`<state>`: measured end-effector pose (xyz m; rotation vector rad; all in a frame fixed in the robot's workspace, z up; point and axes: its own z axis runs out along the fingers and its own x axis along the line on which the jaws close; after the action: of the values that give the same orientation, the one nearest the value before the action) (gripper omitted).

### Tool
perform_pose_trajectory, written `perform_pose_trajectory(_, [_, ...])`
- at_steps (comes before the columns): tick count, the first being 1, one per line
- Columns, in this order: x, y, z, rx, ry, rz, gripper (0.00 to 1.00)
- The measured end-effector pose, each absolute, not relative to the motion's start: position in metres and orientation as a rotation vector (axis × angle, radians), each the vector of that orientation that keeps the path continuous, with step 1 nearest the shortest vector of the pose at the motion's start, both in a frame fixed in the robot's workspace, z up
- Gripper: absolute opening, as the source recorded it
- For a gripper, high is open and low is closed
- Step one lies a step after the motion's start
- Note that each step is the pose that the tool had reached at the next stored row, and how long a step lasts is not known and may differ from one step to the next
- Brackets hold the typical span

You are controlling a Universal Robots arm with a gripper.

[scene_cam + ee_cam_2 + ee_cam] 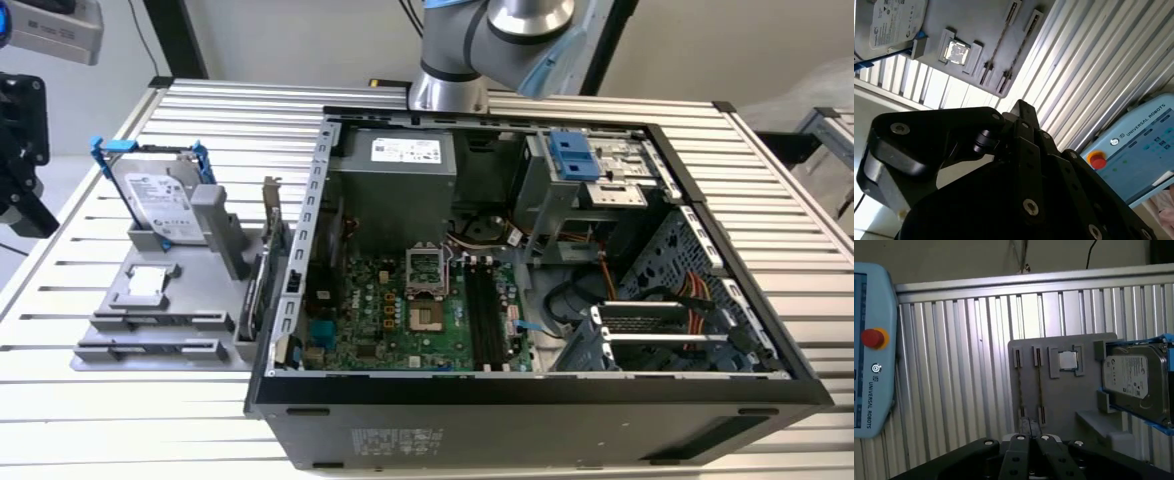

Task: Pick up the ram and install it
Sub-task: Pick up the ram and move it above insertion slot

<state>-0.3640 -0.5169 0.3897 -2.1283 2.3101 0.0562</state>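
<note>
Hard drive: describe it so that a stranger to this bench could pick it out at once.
On the ribbed metal table, at the exterior view's left of the open computer case, sits a grey holder tray. The hard drive stands tilted at its far end: a silver box with a white label, the only part there framed by blue handles.

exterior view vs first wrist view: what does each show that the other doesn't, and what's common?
Exterior view adds: the open computer case, its motherboard and the arm's base behind it. First wrist view adds: the teach pendant with its red button, and a top-down look at the ram, on edge in slots of the grey tray. Shared: that tray, the hard drive with blue handles, the slatted table.
</note>
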Motion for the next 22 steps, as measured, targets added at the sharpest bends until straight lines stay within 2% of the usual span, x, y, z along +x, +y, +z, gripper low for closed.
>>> perform_pose_trajectory(22, [-0.364,-0.5169,0.3897,-2.267,2.177,0.056,0.0])
